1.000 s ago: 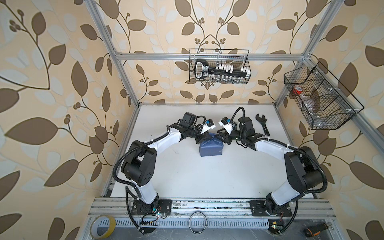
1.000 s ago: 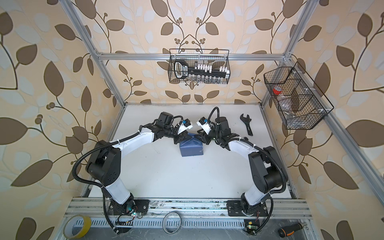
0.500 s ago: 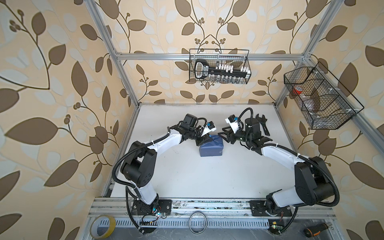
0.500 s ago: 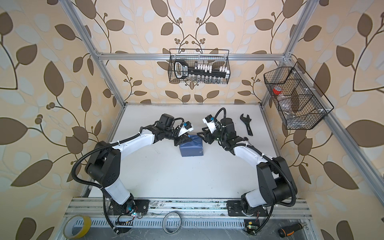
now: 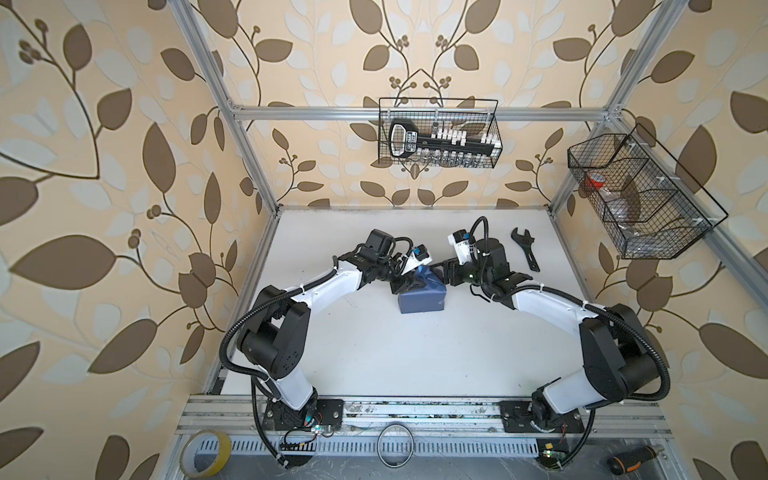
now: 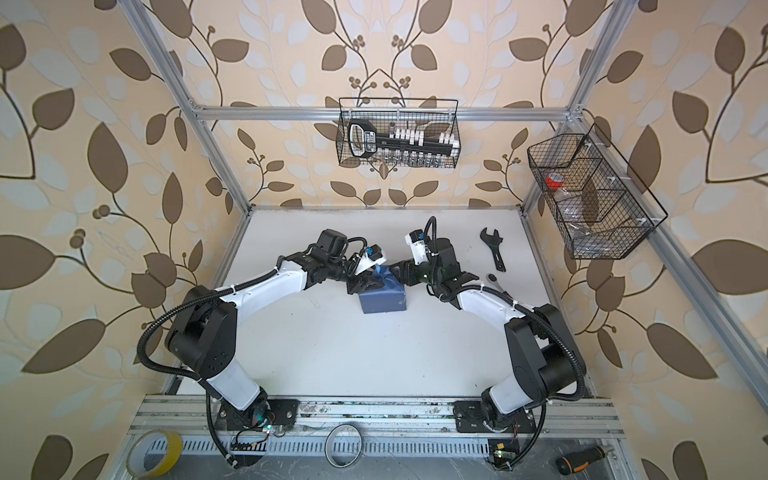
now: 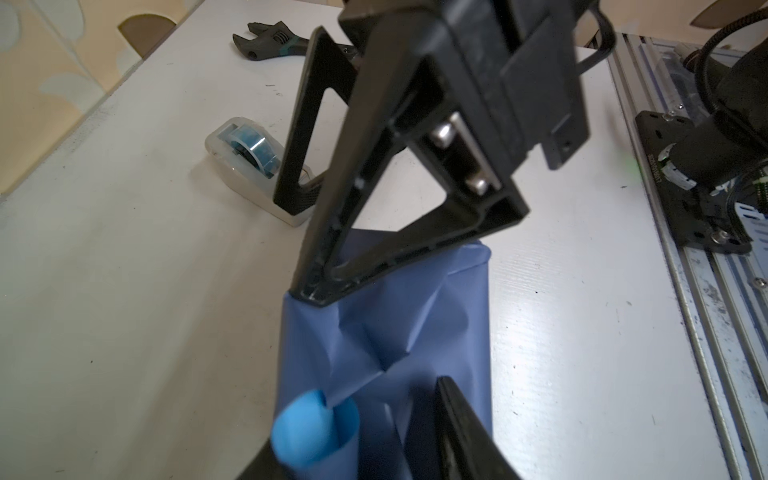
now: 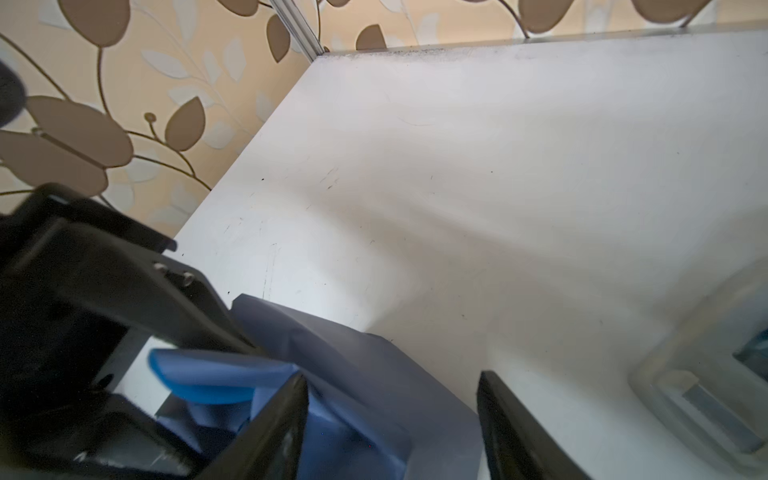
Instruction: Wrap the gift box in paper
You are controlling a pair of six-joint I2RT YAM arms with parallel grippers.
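The paper is sitting a little behind the middle of the white bench, folded around a box shape with its dark slate-blue face outward, and the gift box is lying fully hidden inside it. On top the paper is standing up in loose, creased folds, and one edge is curling over and showing the light sky-blue face. The left gripper is reaching to the paper from the left; its fingers are standing apart, released, with the curling edge lying loose between them. The right gripper is hanging at the paper's right upper side; its fingers are spread wide with part of the paper lying between them. In the left wrist view one tip is touching the top fold of the paper, while the other is hanging over the bench near a clear tape dispenser with a bluish roll inside. A black adjustable wrench is lying toward the right back corner of the bench, well apart from the paper. On the back wall a wire basket is holding a black tool rack that is carrying a white label, but the writing on it is too small for me to read. A second wire basket is hanging on the right wall with a red-capped thing inside. In front of the bench, by the metal rail under the arms, a roll of yellow tape and a black-and-orange screwdriver are lying.
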